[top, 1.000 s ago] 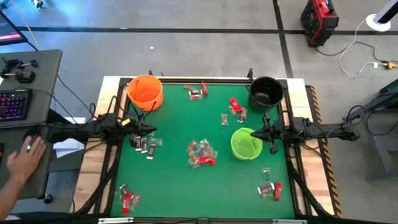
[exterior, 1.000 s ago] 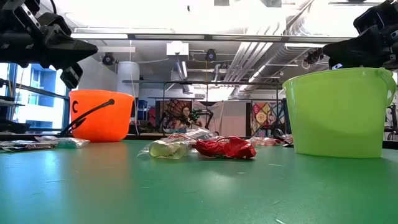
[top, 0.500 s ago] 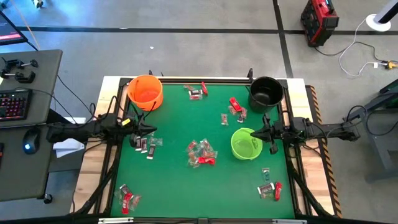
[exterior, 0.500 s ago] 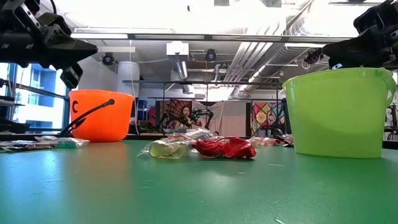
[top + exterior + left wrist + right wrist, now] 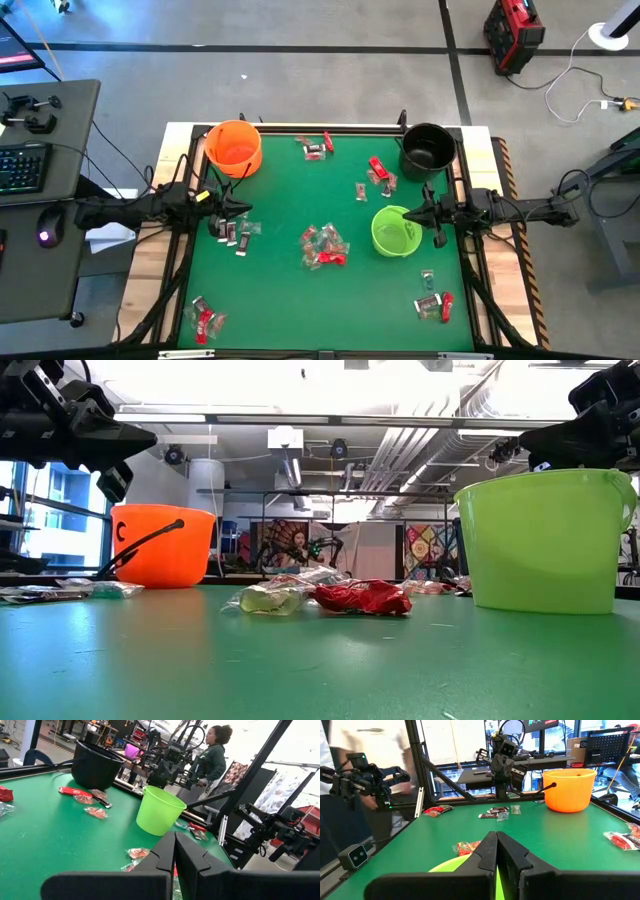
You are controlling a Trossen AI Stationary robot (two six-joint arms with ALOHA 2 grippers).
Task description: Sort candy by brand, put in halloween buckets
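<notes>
Candy (image 5: pixel 323 246) in tight clusters, mixed brands: risk of multi-piece grabs. Left gripper (image 5: pixel 243 209) and right gripper (image 5: pixel 410 216) closed, empty, near orange and green buckets respectively.

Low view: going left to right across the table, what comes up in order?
Orange bucket → clear-wrapped candy → red-wrapped candy → lime green bucket.
</notes>
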